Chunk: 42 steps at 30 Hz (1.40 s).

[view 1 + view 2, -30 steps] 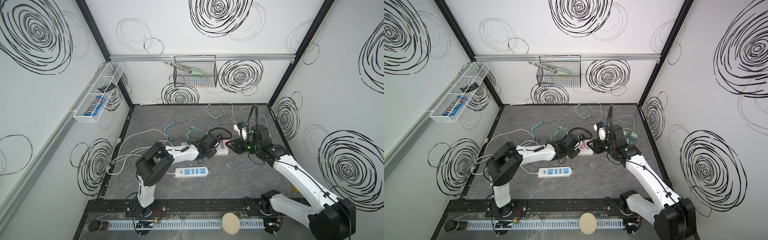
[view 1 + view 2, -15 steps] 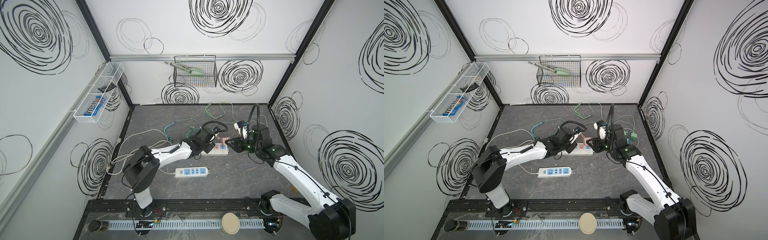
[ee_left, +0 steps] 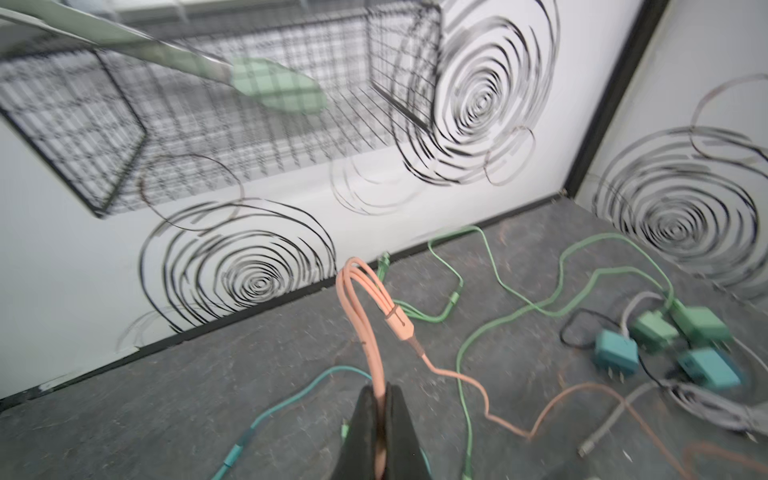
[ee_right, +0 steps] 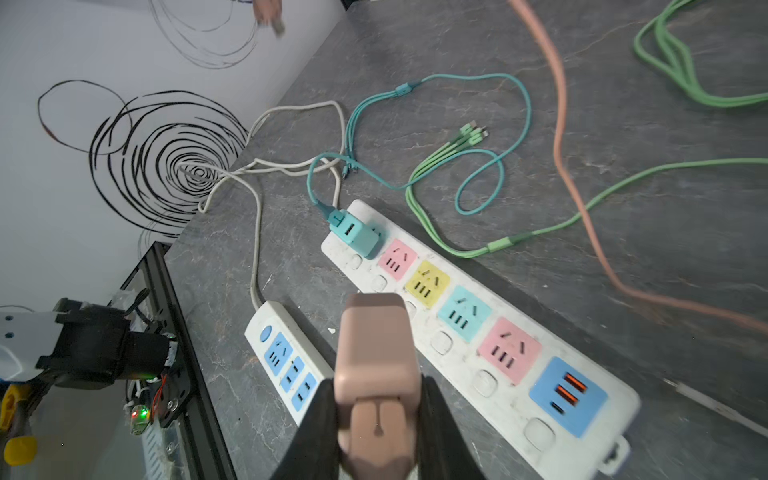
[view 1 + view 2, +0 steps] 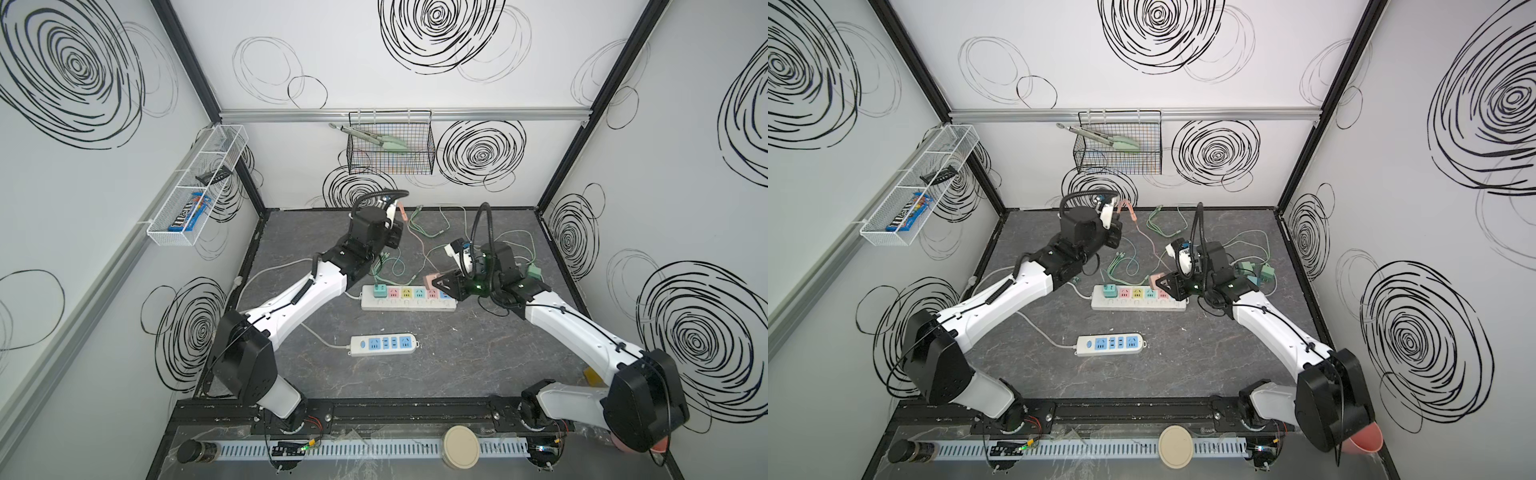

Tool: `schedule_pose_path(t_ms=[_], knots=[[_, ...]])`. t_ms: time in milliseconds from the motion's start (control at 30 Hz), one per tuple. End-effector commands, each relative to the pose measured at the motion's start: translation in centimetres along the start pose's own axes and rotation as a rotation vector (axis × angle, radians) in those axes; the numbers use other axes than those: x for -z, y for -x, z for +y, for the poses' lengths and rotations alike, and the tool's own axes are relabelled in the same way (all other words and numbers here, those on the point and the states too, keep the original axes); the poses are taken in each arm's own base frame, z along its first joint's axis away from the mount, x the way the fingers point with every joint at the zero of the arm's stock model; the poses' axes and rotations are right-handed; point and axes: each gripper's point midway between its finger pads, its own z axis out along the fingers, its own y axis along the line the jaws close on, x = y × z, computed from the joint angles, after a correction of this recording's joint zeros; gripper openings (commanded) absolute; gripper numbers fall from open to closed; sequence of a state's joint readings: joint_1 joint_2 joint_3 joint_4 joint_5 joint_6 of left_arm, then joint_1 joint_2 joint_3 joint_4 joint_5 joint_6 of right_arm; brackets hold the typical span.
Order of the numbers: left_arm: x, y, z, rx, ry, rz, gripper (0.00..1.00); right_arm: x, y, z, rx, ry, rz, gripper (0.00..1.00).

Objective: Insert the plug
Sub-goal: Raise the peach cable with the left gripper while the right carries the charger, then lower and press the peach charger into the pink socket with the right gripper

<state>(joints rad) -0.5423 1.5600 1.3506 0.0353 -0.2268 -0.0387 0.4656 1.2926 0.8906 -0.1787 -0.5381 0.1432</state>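
1. The pink plug [image 4: 374, 345] is gripped at its sides by the right gripper [image 4: 376, 386], whose jaws are set only as far apart as the plug's body is wide.
2. The plug is held over the long power strip [image 5: 409, 306], at the strip's end nearer the right edge of the worktop [image 5: 457, 365]. In the right wrist view it appears raised clear of the sockets. Its prongs are hidden, so it cannot be told which socket it is over.
3. The long power strip lies near the middle of the worktop, lengthwise from left to right. A teal adapter [image 4: 357, 235] is seated in the socket at its left end. The pink, yellow, teal and pink sockets beside it and the blue USB block at the right end are seen uncovered.
4. The left gripper [image 3: 380, 395] is raised above the worktop close to the back edge. Its jaws are pressed almost together on the pink cable [image 3: 375, 374], which loops up above the fingers.
5. From there the pink cable is seen trailing down and across the worktop toward the right side.
6. A short power strip [image 5: 384, 345] with blue sockets lies nearer the front edge, apart from the long one.
7. A green cable [image 4: 503, 244] is strewn behind the long strip, and loose adapters [image 3: 615, 353] lie grouped near the right edge.
8. A wire basket [image 5: 390, 162] is hung on the back wall.
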Motion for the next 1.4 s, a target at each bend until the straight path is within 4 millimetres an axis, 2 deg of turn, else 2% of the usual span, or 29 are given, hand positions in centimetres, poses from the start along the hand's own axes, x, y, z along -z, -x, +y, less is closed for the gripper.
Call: schedule_pose_path(t_ms=[0, 100, 167, 267, 367, 433, 567, 667, 800, 967, 1133, 1367], knots=[[0.2, 6.2, 5.0, 0.133, 0.068, -0.163, 0.0, -1.5, 2.4, 1.8, 0.203, 0.051, -0.029, 0.0], [0.5, 8.5, 10.7, 0.177, 0.211, -0.221, 0.0, -3.4, 1.7, 2.0, 0.3, 0.093, 0.034, 0.01], [0.7, 8.5, 15.1, 0.209, 0.318, -0.222, 0.0, -4.8, 0.9, 1.6, 0.364, 0.108, 0.104, 0.02], [0.1, 6.2, 20.4, 0.258, 0.397, -0.148, 0.0, -6.7, -1.3, 0.8, 0.442, 0.127, 0.271, 0.01], [-0.8, 2.6, 23.3, 0.301, 0.403, -0.07, 0.0, -8.0, -3.8, -0.5, 0.532, 0.132, 0.448, 0.02], [-1.3, 1.0, 24.3, 0.312, 0.42, -0.049, 0.0, -8.8, -4.5, -1.4, 0.566, 0.134, 0.54, 0.02], [-2.6, -1.2, 24.6, 0.328, 0.402, -0.001, 0.0, -10.8, -3.5, -2.9, 0.59, 0.104, 0.659, 0.01], [-2.6, -2.4, 25.5, 0.334, 0.429, 0.028, 0.0, -11.7, -3.7, -3.1, 0.629, 0.103, 0.721, 0.0], [-1.2, -3.8, 27.6, 0.375, 0.477, 0.049, 0.0, -12.4, -3.1, -2.9, 0.68, 0.096, 0.742, 0.0], [1.4, -5.3, 30.2, 0.398, 0.56, 0.061, 0.0, -12.5, -2.0, -1.9, 0.732, 0.104, 0.724, 0.0], [2.3, -6.3, 30.8, 0.339, 0.62, 0.114, 0.0, -12.9, -2.5, -1.5, 0.786, 0.077, 0.772, 0.0], [1.8, -6.4, 30.4, 0.342, 0.59, 0.121, 0.0, -13.5, -2.6, -0.6, 0.84, 0.071, 0.803, 0.0]])
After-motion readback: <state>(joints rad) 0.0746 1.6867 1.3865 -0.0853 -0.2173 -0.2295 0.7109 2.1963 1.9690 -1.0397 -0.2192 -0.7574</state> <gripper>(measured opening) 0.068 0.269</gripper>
